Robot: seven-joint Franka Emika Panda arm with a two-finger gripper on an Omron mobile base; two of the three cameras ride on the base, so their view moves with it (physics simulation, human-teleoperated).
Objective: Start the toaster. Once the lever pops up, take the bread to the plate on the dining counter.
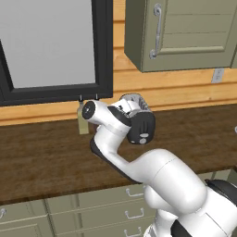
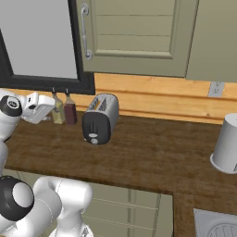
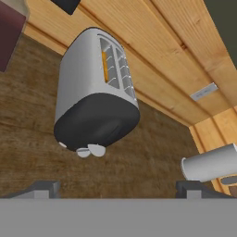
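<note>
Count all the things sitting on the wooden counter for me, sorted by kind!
Toaster: 1
Bottles by the window, one tan and one dark red: 2
Grey canister: 1
Total: 4

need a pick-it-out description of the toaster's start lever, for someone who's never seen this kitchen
Below the black-framed window runs a dark wooden worktop where a rounded silver toaster stands, right of two small bottles. Its end facing the room is a black panel. The lever is the pale grey tab low on that panel, the bigger of two pale pieces there, beside a smaller round knob.
</note>
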